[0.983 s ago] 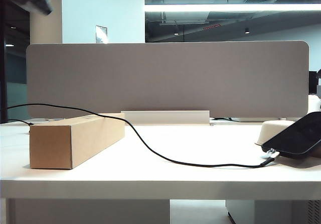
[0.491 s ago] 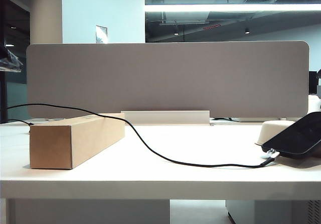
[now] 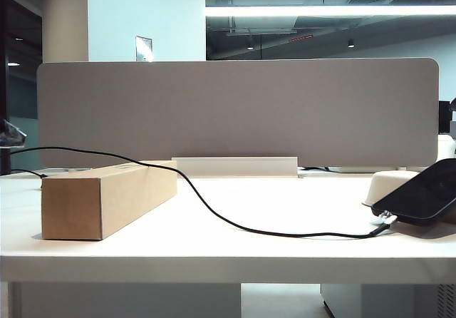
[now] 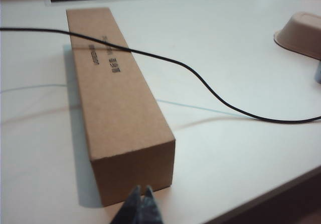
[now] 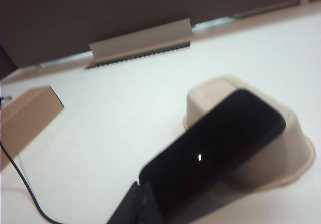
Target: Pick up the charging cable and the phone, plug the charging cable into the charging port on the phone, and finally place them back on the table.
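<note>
Since earlier, left gripper [image 4: 140, 204] dropped beside box [image 3: 107, 198]; both jaws pressed together, empty. Right gripper [image 5: 135, 206] nears phone [image 3: 422, 192], propped on tray [image 5: 281, 148]; cable [image 3: 214, 211] plugged. Snagged cord risks dragging it.

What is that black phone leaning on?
The phone leans tilted on an upside-down beige tray on the table. Whatever is under the tray is covered. The shut right gripper sits near the phone's low end; the shut left gripper is by the cardboard box.
</note>
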Tool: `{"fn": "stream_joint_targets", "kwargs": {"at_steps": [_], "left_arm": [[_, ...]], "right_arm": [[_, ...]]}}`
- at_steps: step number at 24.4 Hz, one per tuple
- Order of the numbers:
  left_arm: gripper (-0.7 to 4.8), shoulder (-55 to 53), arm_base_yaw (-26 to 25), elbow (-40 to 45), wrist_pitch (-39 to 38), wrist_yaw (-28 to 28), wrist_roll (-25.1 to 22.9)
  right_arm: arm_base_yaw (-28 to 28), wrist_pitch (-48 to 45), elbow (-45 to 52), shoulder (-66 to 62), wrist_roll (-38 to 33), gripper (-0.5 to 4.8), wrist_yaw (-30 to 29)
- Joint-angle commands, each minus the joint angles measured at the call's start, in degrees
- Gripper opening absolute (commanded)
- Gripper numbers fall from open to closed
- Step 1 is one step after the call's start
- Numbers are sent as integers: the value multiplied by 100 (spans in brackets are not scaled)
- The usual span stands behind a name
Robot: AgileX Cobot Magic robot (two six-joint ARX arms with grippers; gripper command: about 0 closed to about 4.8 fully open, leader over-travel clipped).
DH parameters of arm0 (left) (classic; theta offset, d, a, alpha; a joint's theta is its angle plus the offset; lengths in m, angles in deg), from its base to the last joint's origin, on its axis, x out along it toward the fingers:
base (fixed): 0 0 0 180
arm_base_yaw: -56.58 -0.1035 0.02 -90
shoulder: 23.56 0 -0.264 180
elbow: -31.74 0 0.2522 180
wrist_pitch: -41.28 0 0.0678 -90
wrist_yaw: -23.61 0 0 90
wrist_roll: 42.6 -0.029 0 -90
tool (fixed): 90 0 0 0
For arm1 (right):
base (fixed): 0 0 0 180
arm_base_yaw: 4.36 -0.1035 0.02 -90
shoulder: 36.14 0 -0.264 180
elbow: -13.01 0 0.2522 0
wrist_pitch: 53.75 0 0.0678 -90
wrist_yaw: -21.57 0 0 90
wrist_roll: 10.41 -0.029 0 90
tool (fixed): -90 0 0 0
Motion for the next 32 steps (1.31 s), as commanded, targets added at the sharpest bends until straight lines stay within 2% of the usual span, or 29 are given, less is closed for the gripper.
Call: {"fn": "stream_joint_targets", "kwargs": {"at_steps": [1,4,7,10,14,27,29,32], "left_arm": [[-6,0,2,208,387,72,-138],[-6,7,2,208,356,144,-404],[-6,9,2,208,404,146,-426],[-6,7,2,208,275,111,-387],[-6,9,2,208,140,122,-389],[-6,52,-17,208,136,122,-400],[-6,262,-260,205,52,116,-551],[-5,809,-979,208,-83,140,-658]], "right_arm": [[2,125,35,83,57,-5,-31],[0,120,35,83,59,-5,-33],[0,328,35,83,55,-1,-129],[0,522,35,83,44,52,-616],[9,498,35,83,44,52,-363],[9,498,35,83,46,52,-380],[9,498,35,83,46,52,-380],[9,498,35,83,44,52,-393]]}}
